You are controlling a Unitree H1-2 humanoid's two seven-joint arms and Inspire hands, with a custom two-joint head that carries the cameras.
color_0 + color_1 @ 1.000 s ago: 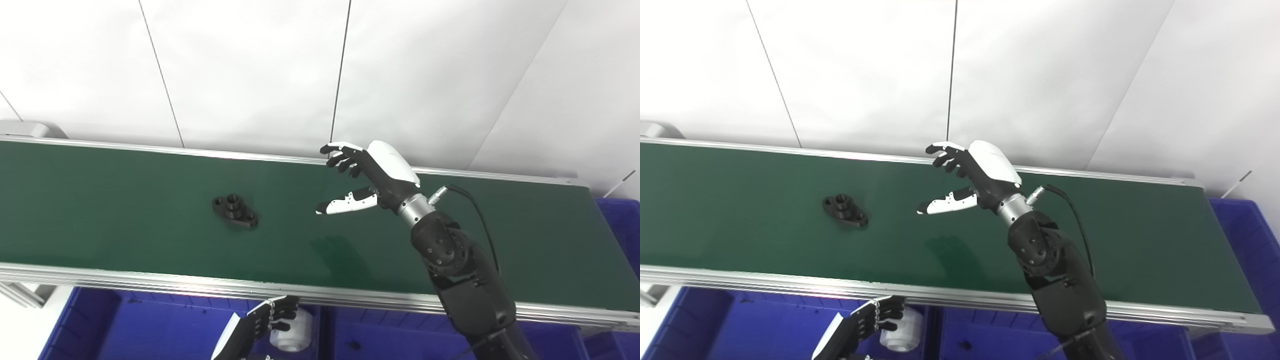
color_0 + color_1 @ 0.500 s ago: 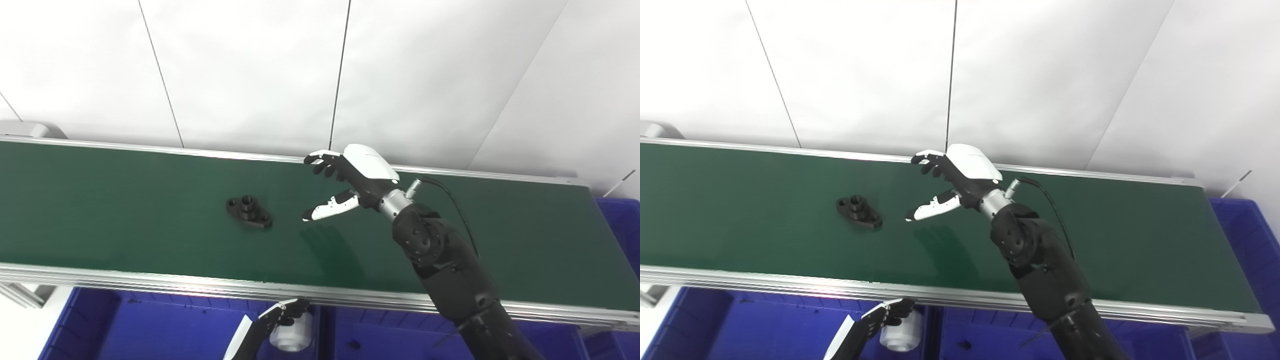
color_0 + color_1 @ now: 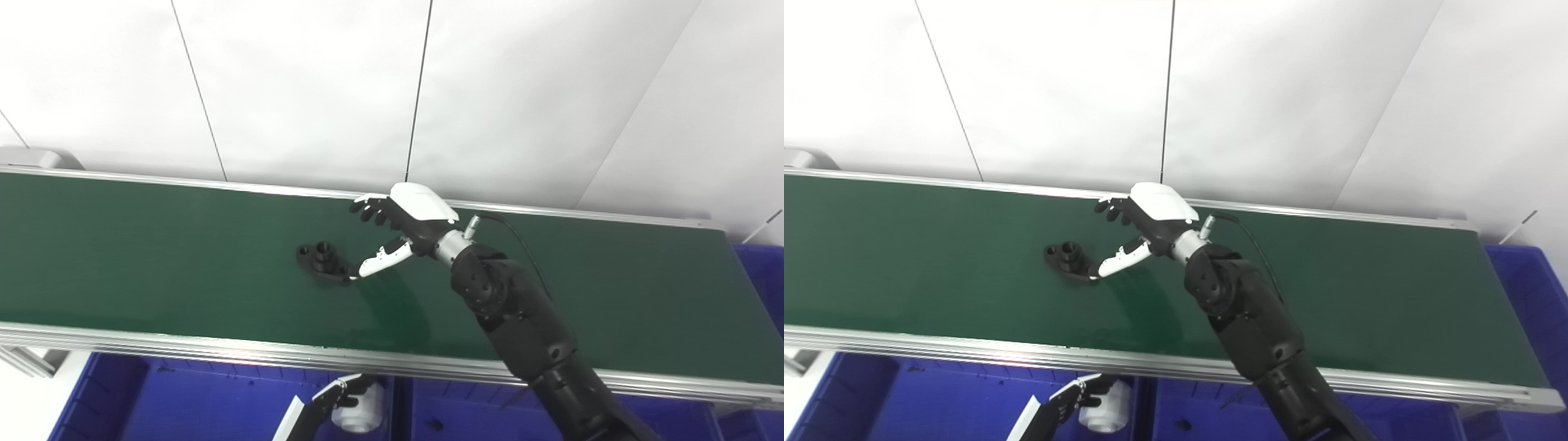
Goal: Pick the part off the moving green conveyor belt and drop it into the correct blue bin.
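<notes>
Part (image 3: 323, 263) at right hand (image 3: 398, 229) thumb tip

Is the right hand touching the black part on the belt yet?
Touching, as far as shown: in the left eye view the right hand's thumb tip meets the black part's right end with no green belt between them.

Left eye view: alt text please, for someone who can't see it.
The right hand reaches open over the green conveyor belt, its thumb tip at the black part but not gripping it. The left hand hangs low over a blue bin.
</notes>
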